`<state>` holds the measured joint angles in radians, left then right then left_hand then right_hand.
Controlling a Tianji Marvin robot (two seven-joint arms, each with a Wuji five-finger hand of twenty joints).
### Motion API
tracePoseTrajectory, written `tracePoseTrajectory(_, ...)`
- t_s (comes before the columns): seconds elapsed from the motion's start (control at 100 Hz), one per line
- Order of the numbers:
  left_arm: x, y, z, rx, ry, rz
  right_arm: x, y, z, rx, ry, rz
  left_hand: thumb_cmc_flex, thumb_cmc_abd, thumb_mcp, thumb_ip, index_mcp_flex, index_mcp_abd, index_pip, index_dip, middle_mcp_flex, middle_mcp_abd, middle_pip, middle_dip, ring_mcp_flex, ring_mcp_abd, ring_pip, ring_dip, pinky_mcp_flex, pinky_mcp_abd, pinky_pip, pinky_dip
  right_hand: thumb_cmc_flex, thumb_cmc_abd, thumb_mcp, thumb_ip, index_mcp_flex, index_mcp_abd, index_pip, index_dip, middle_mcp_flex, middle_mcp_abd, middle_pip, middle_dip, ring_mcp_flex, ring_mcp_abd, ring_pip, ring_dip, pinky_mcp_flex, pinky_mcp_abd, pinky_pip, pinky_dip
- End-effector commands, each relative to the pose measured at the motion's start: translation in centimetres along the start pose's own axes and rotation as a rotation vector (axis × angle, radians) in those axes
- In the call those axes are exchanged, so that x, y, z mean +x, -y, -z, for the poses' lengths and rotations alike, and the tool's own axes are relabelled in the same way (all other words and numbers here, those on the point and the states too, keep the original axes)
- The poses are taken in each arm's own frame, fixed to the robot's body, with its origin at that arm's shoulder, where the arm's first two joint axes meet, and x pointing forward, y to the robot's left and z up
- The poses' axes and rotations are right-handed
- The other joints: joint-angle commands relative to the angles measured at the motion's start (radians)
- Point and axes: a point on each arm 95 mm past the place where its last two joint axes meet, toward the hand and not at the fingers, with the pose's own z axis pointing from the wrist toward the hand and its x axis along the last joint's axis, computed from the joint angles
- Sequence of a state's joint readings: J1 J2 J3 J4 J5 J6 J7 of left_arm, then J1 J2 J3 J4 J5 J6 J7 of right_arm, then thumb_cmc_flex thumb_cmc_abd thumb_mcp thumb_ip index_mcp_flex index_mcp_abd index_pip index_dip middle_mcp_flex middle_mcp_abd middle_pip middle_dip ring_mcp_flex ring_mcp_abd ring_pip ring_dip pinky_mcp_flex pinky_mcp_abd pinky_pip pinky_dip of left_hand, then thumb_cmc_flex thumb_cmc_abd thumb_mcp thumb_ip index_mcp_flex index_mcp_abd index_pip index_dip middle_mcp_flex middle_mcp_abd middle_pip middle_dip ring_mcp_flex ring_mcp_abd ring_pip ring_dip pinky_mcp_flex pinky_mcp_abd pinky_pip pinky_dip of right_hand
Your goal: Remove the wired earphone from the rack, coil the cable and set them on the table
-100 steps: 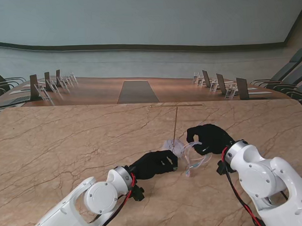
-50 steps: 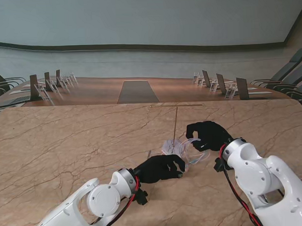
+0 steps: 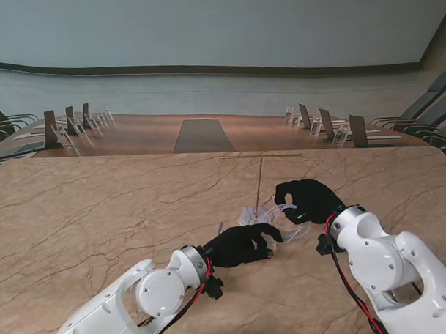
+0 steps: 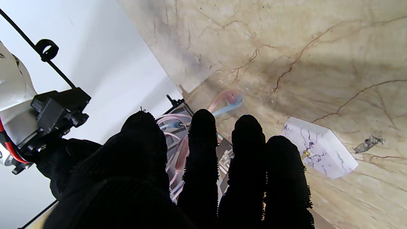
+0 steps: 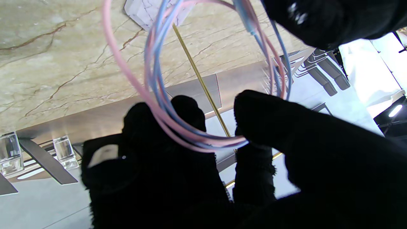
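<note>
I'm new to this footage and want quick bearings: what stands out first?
Two black-gloved hands meet mid-table: the right hand has pink-and-blue cable loops wound over its fingers, and the left hand reaches in beside it. Between them rises the thin gold rack on its white marbled base, on the veined tan table.
</note>
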<state>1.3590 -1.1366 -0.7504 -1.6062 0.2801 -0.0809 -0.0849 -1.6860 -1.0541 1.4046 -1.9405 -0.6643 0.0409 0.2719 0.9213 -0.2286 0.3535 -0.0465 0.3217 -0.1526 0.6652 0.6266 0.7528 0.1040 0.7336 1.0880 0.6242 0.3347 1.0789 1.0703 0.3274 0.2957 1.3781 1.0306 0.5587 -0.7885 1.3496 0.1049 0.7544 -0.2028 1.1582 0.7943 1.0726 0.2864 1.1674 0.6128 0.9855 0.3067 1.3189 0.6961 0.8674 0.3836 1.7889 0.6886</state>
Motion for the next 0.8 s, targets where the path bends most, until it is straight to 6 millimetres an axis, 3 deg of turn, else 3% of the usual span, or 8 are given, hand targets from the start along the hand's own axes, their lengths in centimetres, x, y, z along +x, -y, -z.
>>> tracePoseTrajectory(0.0, 0.3, -0.1, -0.3, 0.003, -0.005, 0.004, 0.4, 0.1, 0.2, -0.004, -0.011, -0.005, -0.041, -0.045, 0.026, -0.028, -0.059, 0.019, -0.045, -0.028, -0.033, -0.039, -0.014, 0.008, -0.005, -0.029, 0.015, -0.004, -0.004, -0.023, 0.046, -0.01, 0.042, 0.047, 0.017, 0.02, 0.041, -0.019, 0.107, 0.016, 0.015, 0.149, 0.035, 0.01, 0.045, 0.159, 0.102, 0.004, 0.071, -0.097, 0.122, -0.028)
tracePoseTrajectory(0.3, 0.2, -0.3, -1.2, 0.001, 0.009, -0.012, 0.9, 0.4, 0.5, -0.009, -0.012, -0.029, -0.149, -0.078, 0.152, -0.041, -0.06, 0.096, -0.035, -0.069, -0.046, -0.048, 0.017, -0.061, -0.002, -0.03, 0.016, -0.005, -0.003, -0.024, 0.046, -0.009, 0.052, 0.048, 0.012, 0.013, 0.038, -0.007, 0.11, 0.011, 0.01, 0.158, 0.034, 0.009, 0.039, 0.168, 0.099, 0.003, 0.067, -0.09, 0.121, -0.031)
tracePoseTrajectory(0.47, 0.1, -0.4, -1.5, 0.0, 0.02, -0.014, 1.2, 0.3, 0.6, -0.007, -0.016, -0.029, -0.156, -0.078, 0.162, -0.044, -0.063, 0.126, -0.032, -0.071, -0.047, -0.047, 0.021, -0.069, -0.003, -0.031, 0.016, -0.006, -0.003, -0.024, 0.047, -0.009, 0.055, 0.048, 0.012, 0.011, 0.037, -0.002, 0.111, 0.009, 0.01, 0.16, 0.035, 0.009, 0.039, 0.169, 0.099, 0.003, 0.066, -0.088, 0.12, -0.031)
tracePoseTrajectory(0.72, 0.1, -0.1, -1.6, 0.022, 0.021, -0.015, 1.6, 0.4, 0.6, 0.006, -0.02, -0.031, -0.156, -0.069, 0.163, -0.046, -0.079, 0.151, -0.042, -0.083, -0.043, -0.045, 0.027, -0.075, 0.001, -0.026, 0.018, -0.006, 0.0, -0.021, 0.049, -0.007, 0.057, 0.047, 0.011, 0.009, 0.038, 0.002, 0.113, 0.006, 0.009, 0.164, 0.034, 0.008, 0.037, 0.174, 0.098, 0.004, 0.065, -0.084, 0.119, -0.031)
tracePoseTrajectory(0.79, 0.1, -0.1, -1.5, 0.024, 0.02, -0.021, 1.6, 0.5, 0.6, 0.007, -0.017, -0.029, -0.155, -0.059, 0.159, -0.045, -0.071, 0.118, -0.045, -0.089, -0.04, -0.039, 0.027, -0.081, 0.002, -0.025, 0.018, -0.007, 0.001, -0.019, 0.05, -0.007, 0.057, 0.048, 0.011, 0.008, 0.037, 0.001, 0.112, 0.005, 0.009, 0.163, 0.034, 0.008, 0.037, 0.174, 0.098, 0.004, 0.065, -0.084, 0.119, -0.031)
